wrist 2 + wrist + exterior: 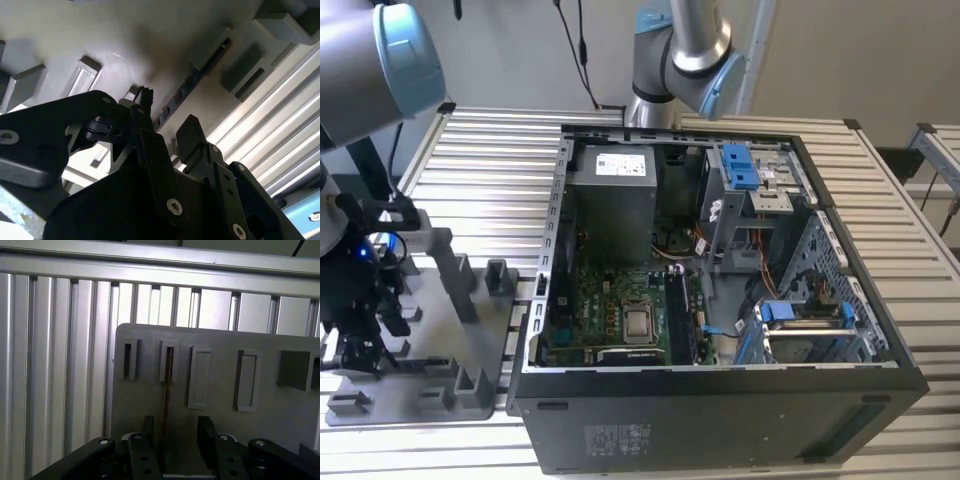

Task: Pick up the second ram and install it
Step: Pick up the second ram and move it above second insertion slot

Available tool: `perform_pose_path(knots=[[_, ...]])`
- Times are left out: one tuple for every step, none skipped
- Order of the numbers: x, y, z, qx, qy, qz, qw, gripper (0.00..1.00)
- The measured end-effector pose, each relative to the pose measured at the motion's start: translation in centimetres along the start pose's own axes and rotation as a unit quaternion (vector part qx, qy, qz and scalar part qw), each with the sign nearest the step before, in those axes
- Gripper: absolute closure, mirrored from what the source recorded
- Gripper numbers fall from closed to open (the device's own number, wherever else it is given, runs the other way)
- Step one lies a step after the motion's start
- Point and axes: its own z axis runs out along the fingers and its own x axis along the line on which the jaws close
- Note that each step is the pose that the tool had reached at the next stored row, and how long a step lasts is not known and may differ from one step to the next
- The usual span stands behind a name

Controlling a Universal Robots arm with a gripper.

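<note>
aluminium slatted table (490,140) spans the exterior view, slats running across the frame

black computer case (720,420) lies on its side on the table, open face up, taking the centre and the exterior view's right. inside it: green motherboard (610,300) low in the opening, grey power supply box (612,200) above it, blue-tabbed drive cage (750,175) toward the upper right

grey arm (380,60) with a pale blue joint cap enters at the upper left of the exterior frame and drops down the exterior view's left edge. a second grey-and-blue joint (680,50) stands at top centre, behind the case

grey fixture plate (430,330) with raised posts and slots sits on the table just beside the case, at the exterior view's lower left. the arm's dark wrist end hangs over its outer edge

gripper (175,432), first wrist view: black, held low over the plate, fingers (147,430) apart with a clear gap between them. second wrist view shows the same two fingers spread, not closed on anything

second ram (167,390), first wrist view: seen edge-on as a thin dark line standing upright in a slot of the plate, running back between the two fingers. daylight shows on either side of it, so no contact on either pad. in the second wrist view it reads as a dark strip with small chips, held between two posts of the plate, just beyond the fingertips
</note>
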Motion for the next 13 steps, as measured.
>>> perform_pose_path(knots=[[0.01,0.0,0.14,0.0,0.0,0.0,1.0,0.52],[0.01,0.0,0.27,0.0,0.0,0.0,1.0,0.52],[0.02,0.01,0.39,0.0,0.0,0.0,1.0,0.52],[0.02,0.01,0.52,0.0001,0.0,0.0,1.0,0.52],[0.03,0.01,0.64,0.0,0.0,0.0,1.0,0.52],[0.03,0.02,0.75,0.0,0.0,0.0,1.0,0.52],[0.04,0.03,0.85,0.0,0.0001,0.0,1.0,0.52],[0.05,0.03,0.94,0.0,0.0,0.0,1.0,0.52],[0.06,0.04,1.04,0.0,0.0,0.0,1.0,0.52],[0.09,0.04,1.14,0.0,0.0,0.0,1.0,0.52],[0.11,0.04,1.24,0.0,0.0,0.0,1.0,0.52],[0.13,0.04,1.32,0.0,0.0,0.0,1.0,0.52],[0.16,0.05,1.4,0.0,0.0,0.0,1.0,0.52]])
